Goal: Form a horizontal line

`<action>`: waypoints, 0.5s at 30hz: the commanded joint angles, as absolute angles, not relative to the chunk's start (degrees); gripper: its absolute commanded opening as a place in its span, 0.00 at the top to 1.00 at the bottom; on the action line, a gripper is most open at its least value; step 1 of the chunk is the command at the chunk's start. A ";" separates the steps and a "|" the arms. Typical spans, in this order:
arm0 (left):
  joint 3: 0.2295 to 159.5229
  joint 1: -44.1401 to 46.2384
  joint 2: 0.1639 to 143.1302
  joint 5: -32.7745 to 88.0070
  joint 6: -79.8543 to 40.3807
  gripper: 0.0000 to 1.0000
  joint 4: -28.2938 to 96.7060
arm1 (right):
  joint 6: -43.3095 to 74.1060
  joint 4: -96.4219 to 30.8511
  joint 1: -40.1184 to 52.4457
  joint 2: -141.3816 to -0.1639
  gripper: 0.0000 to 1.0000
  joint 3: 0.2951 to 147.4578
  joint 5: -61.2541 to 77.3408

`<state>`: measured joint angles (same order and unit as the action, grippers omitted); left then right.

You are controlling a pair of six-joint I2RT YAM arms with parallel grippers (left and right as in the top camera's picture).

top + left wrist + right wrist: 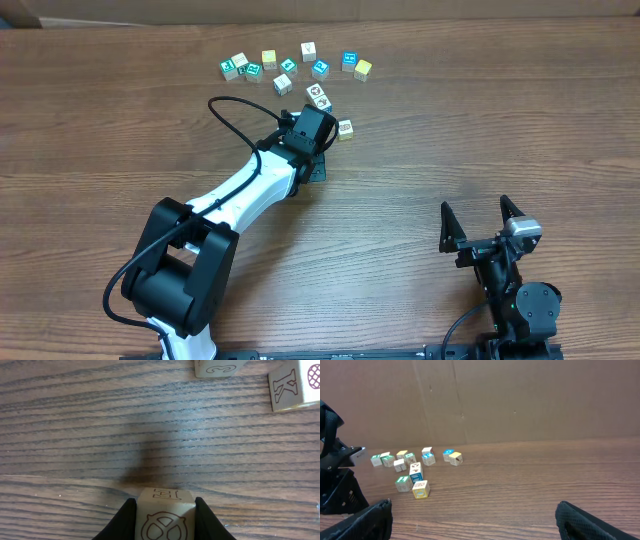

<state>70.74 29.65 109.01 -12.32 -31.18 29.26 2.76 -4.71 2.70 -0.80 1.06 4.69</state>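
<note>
Several small lettered cubes [288, 66] lie in a loose arc at the far middle of the table. They also show in the right wrist view [415, 460]. My left gripper [316, 150] is just below the arc, shut on a tan cube [165, 517] marked with an E and a circle sign, low over the wood. That cube is hidden under the gripper in the overhead view. A white cube [318, 96] and a yellowish cube [344, 129] lie close to it. My right gripper [475, 210] is open and empty at the near right [472, 510].
In the left wrist view a cube marked 3 [220, 367] and a cube marked K [295, 385] lie ahead at the upper right. The left arm [250, 190] stretches diagonally from the near left. A brown wall [520, 400] backs the table.
</note>
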 commanded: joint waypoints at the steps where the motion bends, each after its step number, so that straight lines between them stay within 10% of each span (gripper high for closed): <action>1: 70.22 30.20 109.67 -13.76 -29.74 0.93 29.06 | 2.52 -4.43 2.50 -0.16 0.00 0.47 5.06; 15: 70.22 30.20 112.73 -14.04 -28.99 0.91 26.55 | 2.52 -4.43 2.50 -0.16 0.00 0.47 5.06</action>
<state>70.74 29.65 111.85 -12.75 -30.24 26.94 2.79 -4.71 2.72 -0.80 1.06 4.69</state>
